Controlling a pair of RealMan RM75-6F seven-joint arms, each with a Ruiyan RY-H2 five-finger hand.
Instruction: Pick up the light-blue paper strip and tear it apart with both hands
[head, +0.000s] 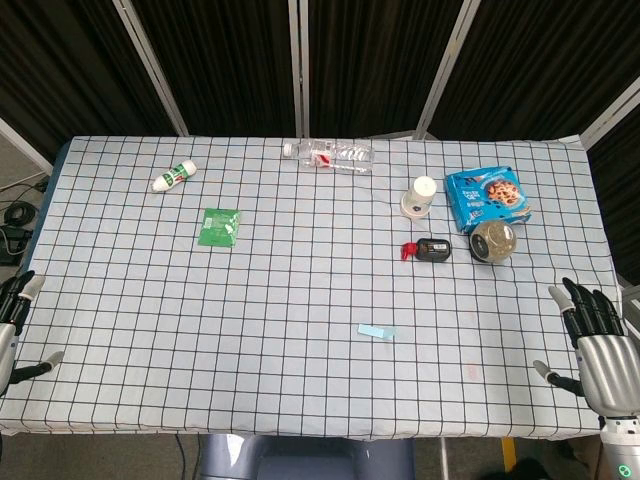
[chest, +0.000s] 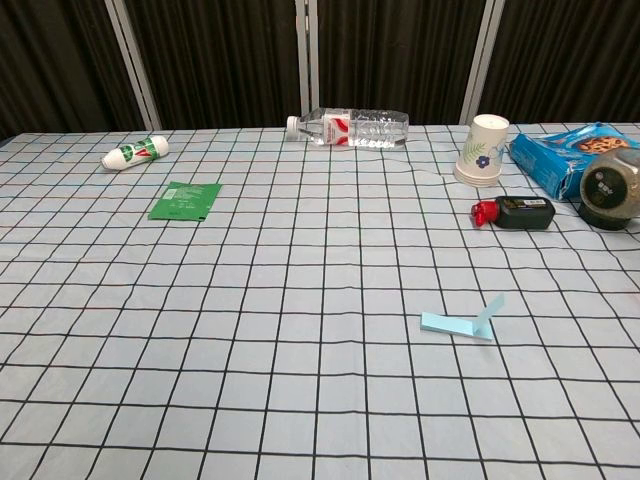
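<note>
The light-blue paper strip (head: 378, 331) lies on the checked tablecloth right of centre, near the front. In the chest view the strip (chest: 458, 324) lies mostly flat, with its right end folded upward. My left hand (head: 14, 318) hovers at the table's front left edge, fingers apart and holding nothing. Over the front right corner, my right hand (head: 597, 340) is spread open and empty, well to the right of the strip. Neither hand appears in the chest view.
A green packet (head: 219, 226) and a small white-green bottle (head: 173, 176) lie at the left. A clear water bottle (head: 328, 155) lies at the back. At the right stand a paper cup (head: 420, 197), a blue cookie bag (head: 488, 194), a round jar (head: 493, 241) and a black-red bottle (head: 427, 249).
</note>
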